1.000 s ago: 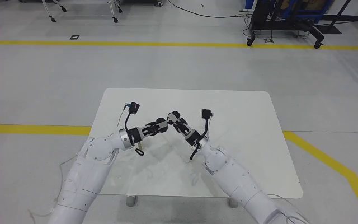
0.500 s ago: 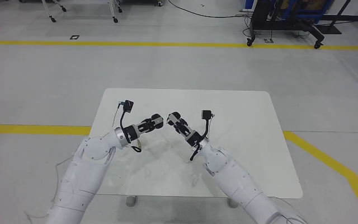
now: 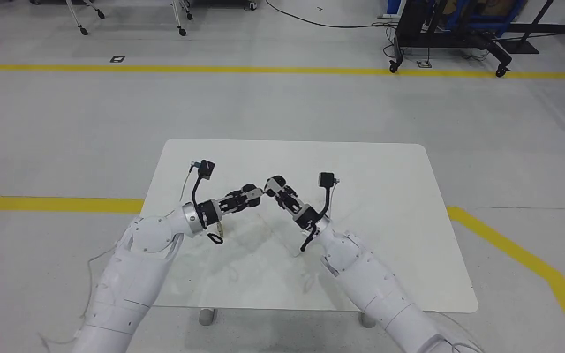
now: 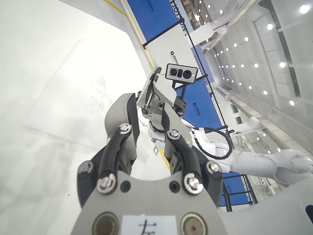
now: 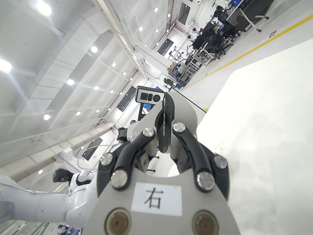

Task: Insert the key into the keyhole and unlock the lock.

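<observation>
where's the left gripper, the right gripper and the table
left gripper (image 4: pixel 148 103), left wrist view, the gap midway between its two spread fingertips
right gripper (image 5: pixel 166 99), right wrist view, where its fingertips press together
table (image 3: pixel 381 168), top view, bare white top beyond the arms

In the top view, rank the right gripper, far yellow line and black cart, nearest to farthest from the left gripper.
1. Right gripper, right beside the left gripper, over the middle of the table.
2. Far yellow line, on the floor beyond the table.
3. Black cart, farther back, off to the right.
</observation>
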You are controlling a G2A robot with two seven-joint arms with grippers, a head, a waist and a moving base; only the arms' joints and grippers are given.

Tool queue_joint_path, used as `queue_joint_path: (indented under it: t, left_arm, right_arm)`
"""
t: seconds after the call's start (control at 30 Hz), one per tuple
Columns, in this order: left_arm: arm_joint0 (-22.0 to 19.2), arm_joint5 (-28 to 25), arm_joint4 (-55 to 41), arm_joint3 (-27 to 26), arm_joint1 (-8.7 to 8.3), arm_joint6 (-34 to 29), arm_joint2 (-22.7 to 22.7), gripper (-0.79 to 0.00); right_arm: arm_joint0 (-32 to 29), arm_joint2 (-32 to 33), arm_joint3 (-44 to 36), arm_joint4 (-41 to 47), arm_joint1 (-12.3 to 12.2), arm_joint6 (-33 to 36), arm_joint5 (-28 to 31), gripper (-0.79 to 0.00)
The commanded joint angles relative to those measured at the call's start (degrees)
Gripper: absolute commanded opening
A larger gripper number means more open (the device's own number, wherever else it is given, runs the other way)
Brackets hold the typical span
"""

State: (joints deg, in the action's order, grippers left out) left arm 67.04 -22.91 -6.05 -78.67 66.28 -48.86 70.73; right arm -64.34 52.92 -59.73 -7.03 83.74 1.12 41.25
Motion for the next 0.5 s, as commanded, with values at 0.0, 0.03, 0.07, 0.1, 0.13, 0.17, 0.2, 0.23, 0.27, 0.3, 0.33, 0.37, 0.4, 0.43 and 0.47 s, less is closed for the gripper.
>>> queue_joint_path:
  t: [0.0, 0.03, 0.07, 0.1, 0.13, 0.17, 0.2, 0.23, 0.27, 0.3, 0.33, 0.37, 0.4, 0.43, 0.47]
  left_arm:
    - [-0.2, -0.1, -0.1, 0.3, 0.0, -0.2, -0.2, -0.582]
    - [-0.3, -0.2, -0.2, 0.4, 0.01, -0.3, -0.4, -0.579]
    - [-0.4, -0.2, -0.1, 0.5, 0.01, -0.3, -0.6, -0.573]
    - [-0.5, -0.2, -0.1, 0.6, 0.02, -0.3, -0.7, -0.57]
    - [-0.7, -0.2, -0.1, 0.8, 0.03, -0.4, -0.9, -0.563]
    - [-0.8, -0.2, -0.1, 0.9, 0.04, -0.4, -1.0, -0.56]
    - [-0.9, -0.2, -0.1, 1.1, 0.05, -0.4, -1.2, -0.56]
    - [-1.0, -0.2, -0.1, 1.2, 0.05, -0.4, -1.3, -0.56]
    - [-1.1, -0.2, -0.2, 1.3, 0.06, -0.4, -1.4, -0.563]
    - [-1.2, -0.2, -0.2, 1.5, 0.06, -0.4, -1.5, -0.573]
    - [-1.3, -0.2, -0.4, 1.5, 0.06, -0.4, -1.6, -0.579]
    - [-1.4, -0.2, -0.4, 1.7, 0.06, -0.4, -1.6, -0.585]
    - [-1.4, -0.1, -0.5, 1.8, 0.06, -0.5, -1.7, -0.597]
    - [-1.5, -0.1, -0.6, 1.8, 0.06, -0.5, -1.8, -0.613]
    - [-1.6, -0.1, -0.6, 1.9, 0.05, -0.5, -1.8, -0.637]
  right_arm:
    - [0.0, 0.0, 0.0, 0.0, 0.1, 0.1, -0.1, -0.785]
    - [0.1, 0.0, 0.1, -0.1, 0.1, 0.2, -0.1, -0.785]
    - [0.1, 0.0, 0.1, -0.1, 0.2, 0.2, -0.1, -0.785]
    - [0.1, 0.1, 0.1, -0.1, 0.2, 0.2, -0.1, -0.785]
    - [0.1, 0.1, 0.2, -0.1, 0.3, 0.2, -0.1, -0.785]
    - [0.1, 0.2, 0.2, -0.2, 0.3, 0.3, -0.1, -0.785]
    - [0.1, 0.2, 0.2, -0.2, 0.3, 0.3, -0.1, -0.785]
    - [0.1, 0.3, 0.2, -0.2, 0.4, 0.3, 0.0, -0.785]
    - [0.1, 0.3, 0.2, -0.2, 0.4, 0.3, -0.1, -0.785]
    - [0.1, 0.4, 0.3, -0.3, 0.4, 0.4, -0.1, -0.785]
    - [0.1, 0.4, 0.3, -0.4, 0.4, 0.4, -0.1, -0.785]
    - [0.0, 0.5, 0.3, -0.5, 0.5, 0.5, -0.2, -0.785]
    - [0.0, 0.5, 0.3, -0.5, 0.5, 0.5, -0.2, -0.785]
    - [0.0, 0.5, 0.3, -0.6, 0.5, 0.6, -0.2, -0.785]
    - [0.0, 0.6, 0.3, -0.8, 0.6, 0.6, -0.2, -0.785]
